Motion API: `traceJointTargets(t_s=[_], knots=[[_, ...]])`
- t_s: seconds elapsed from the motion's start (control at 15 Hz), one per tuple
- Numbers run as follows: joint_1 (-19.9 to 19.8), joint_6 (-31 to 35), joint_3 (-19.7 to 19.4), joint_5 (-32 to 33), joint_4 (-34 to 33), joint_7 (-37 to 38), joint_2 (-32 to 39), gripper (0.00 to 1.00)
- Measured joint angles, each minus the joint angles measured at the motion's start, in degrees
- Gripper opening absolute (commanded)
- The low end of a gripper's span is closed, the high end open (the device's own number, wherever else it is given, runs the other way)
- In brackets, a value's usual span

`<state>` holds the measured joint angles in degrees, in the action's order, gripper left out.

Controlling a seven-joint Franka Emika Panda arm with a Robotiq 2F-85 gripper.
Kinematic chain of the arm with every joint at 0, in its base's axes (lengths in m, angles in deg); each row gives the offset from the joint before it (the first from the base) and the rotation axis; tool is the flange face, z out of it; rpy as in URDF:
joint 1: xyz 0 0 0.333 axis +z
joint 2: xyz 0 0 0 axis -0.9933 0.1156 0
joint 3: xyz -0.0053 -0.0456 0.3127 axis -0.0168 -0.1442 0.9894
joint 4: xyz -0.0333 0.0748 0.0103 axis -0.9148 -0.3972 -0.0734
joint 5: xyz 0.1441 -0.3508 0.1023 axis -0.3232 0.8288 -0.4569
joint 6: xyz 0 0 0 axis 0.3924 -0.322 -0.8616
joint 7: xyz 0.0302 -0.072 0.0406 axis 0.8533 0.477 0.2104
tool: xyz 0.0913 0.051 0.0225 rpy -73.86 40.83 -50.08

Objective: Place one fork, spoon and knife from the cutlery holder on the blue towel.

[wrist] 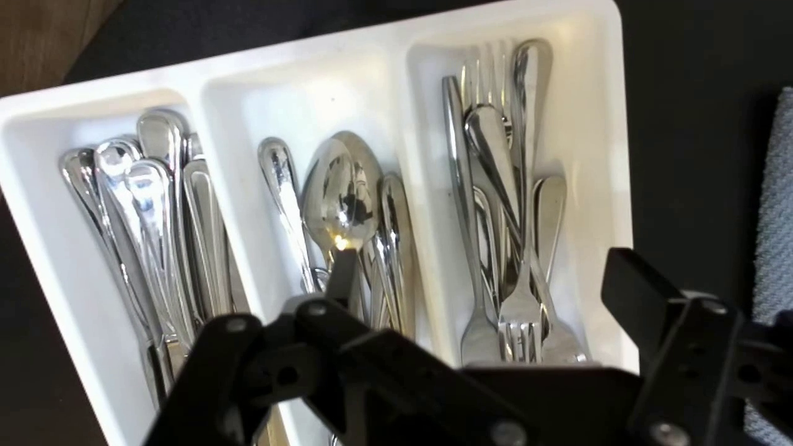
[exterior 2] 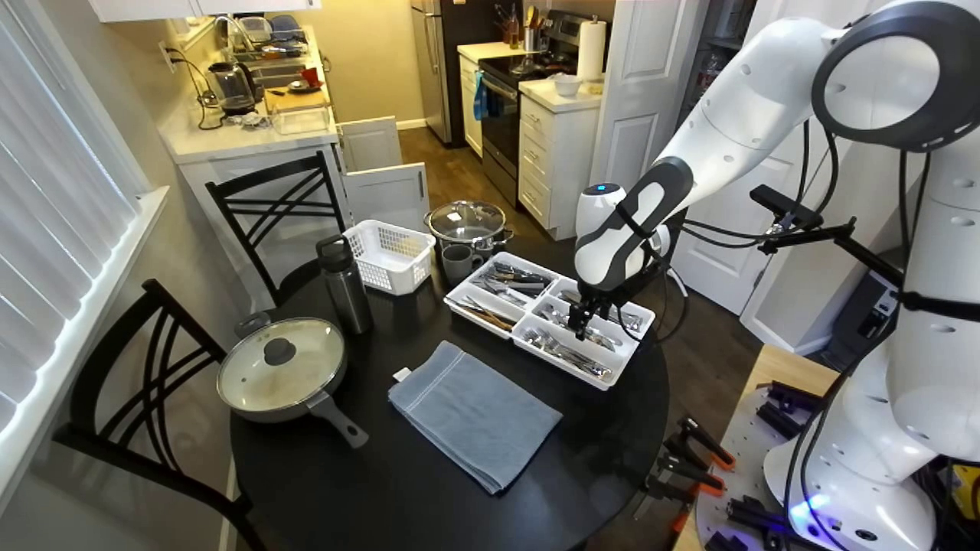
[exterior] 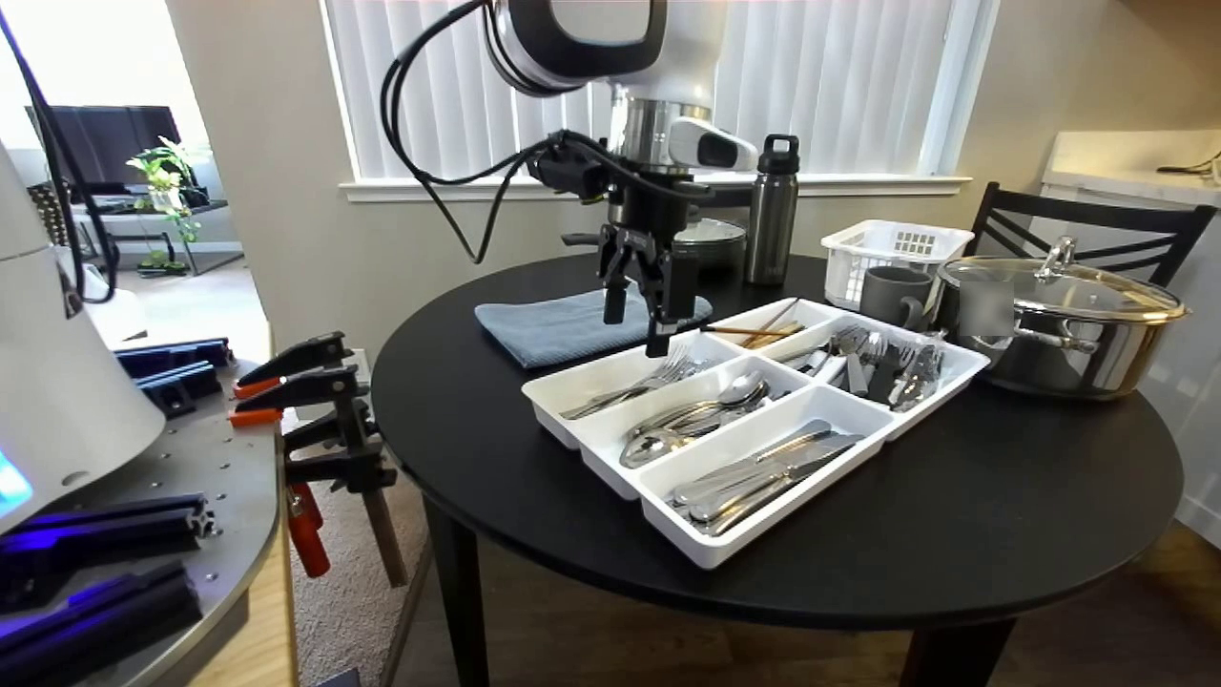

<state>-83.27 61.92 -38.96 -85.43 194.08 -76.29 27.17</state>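
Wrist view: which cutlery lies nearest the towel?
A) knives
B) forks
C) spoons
B: the forks lie on the side toward the towel, with the spoons next and the knives farthest off.

Wrist view: blue towel (wrist: 775, 214) cut off by right edge; spoons (wrist: 341, 195) partly hidden behind jaws.

All 3 views overlook the tray (wrist: 425, 186), the wrist view closest.
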Motion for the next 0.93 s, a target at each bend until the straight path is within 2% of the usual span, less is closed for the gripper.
traceJointTargets(t_s=[0.33, 0.4, 0.47, 0.6, 0.87, 0.93], knots=[[-1.6, 6.1, 4.3, -0.1, 0.0, 0.0, 2.6, 1.0], [-1.6, 8.0, 5.3, -0.1, 0.0, 0.0, 3.8, 0.96], [-1.6, 9.7, 6.1, -0.1, -0.1, 0.0, 5.0, 0.78], [-1.5, 12.1, 7.2, -0.1, -0.7, 0.0, 7.5, 0.7], [-1.6, 13.7, 7.6, -0.1, -3.0, 0.0, 11.3, 0.43], [-1.6, 13.7, 7.8, -0.1, -3.5, 0.0, 11.7, 0.45]])
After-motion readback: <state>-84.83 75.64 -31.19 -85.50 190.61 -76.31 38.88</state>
